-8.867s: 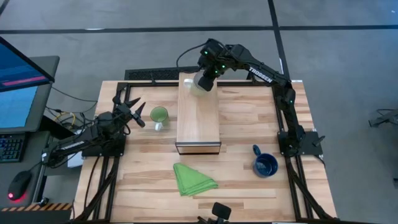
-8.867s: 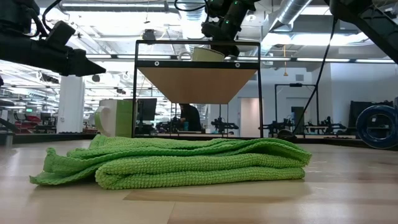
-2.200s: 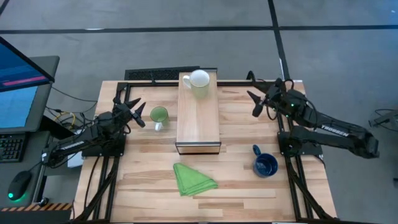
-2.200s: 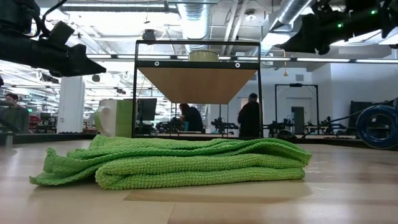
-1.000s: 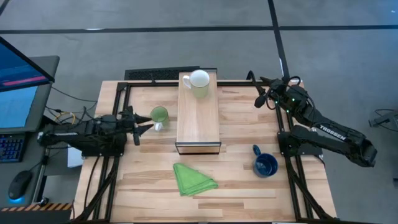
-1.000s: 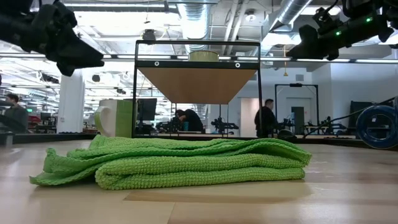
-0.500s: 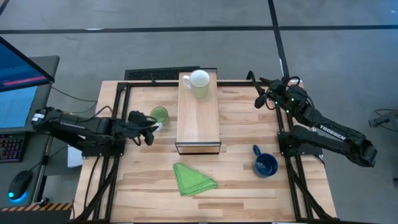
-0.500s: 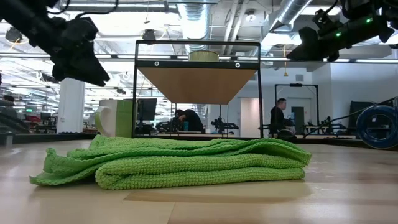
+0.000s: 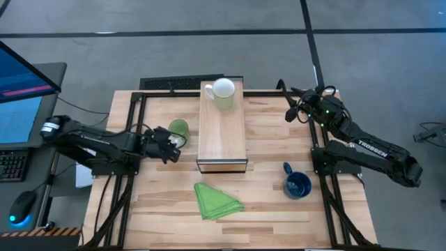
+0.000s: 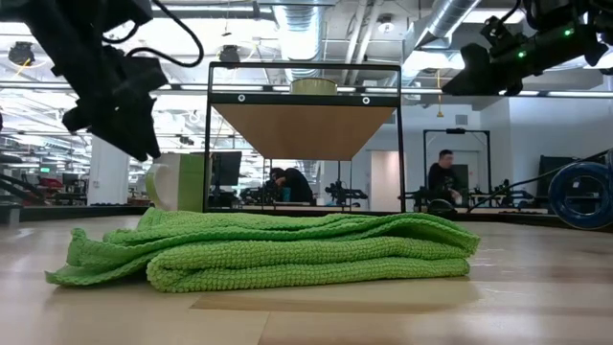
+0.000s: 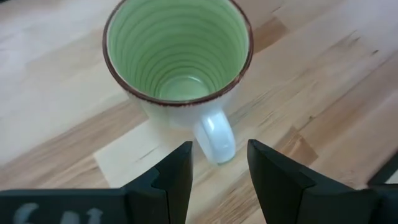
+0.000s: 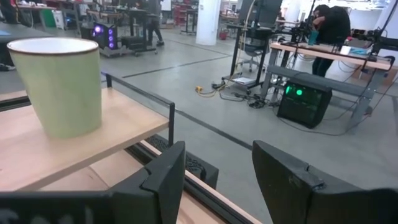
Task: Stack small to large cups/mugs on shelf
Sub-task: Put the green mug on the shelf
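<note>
Light green ceramic mug with a white handle [image 11: 178,62] stands upright on the slatted wooden tabletop [image 9: 272,150], at nine o'clock of the long light-wood shelf [image 9: 222,132]; our left gripper [image 11: 217,168] hangs over it, fingers apart astride the handle, so we should lower squarely before closing. Small light green mug [image 9: 223,92] already sits at the shelf's twelve o'clock end, the dark blue mug [image 9: 297,185] and folded green cloth [image 9: 216,200] lie clear, and our right gripper [image 9: 291,111], fingers apart, waits at three o'clock.

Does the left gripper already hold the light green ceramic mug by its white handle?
No, the open left gripper only lines up on the white handle of the light green ceramic mug, not touching it.
</note>
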Robot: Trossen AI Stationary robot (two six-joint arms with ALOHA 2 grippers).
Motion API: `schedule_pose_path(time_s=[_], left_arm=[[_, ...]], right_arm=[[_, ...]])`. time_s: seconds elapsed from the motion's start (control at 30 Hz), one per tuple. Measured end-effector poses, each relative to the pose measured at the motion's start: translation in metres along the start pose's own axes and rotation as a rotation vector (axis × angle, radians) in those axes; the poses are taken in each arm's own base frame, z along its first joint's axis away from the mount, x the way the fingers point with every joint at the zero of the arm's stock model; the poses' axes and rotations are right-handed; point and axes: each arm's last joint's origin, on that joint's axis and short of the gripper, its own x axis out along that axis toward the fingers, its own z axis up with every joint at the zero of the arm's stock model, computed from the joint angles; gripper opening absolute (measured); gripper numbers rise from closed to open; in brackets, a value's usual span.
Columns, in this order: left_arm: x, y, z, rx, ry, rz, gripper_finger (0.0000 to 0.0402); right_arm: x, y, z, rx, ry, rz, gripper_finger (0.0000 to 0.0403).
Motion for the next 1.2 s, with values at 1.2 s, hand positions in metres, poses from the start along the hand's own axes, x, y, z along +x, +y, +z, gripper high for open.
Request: schedule_pose_path(time_s=[1.2], left_arm=[[0.024,0.005,0.013,-0.096,-0.024,0.119,0.0144]], right_arm=[[0.0,0.0,-0.002,-0.004,0.022,0.003,0.021]])
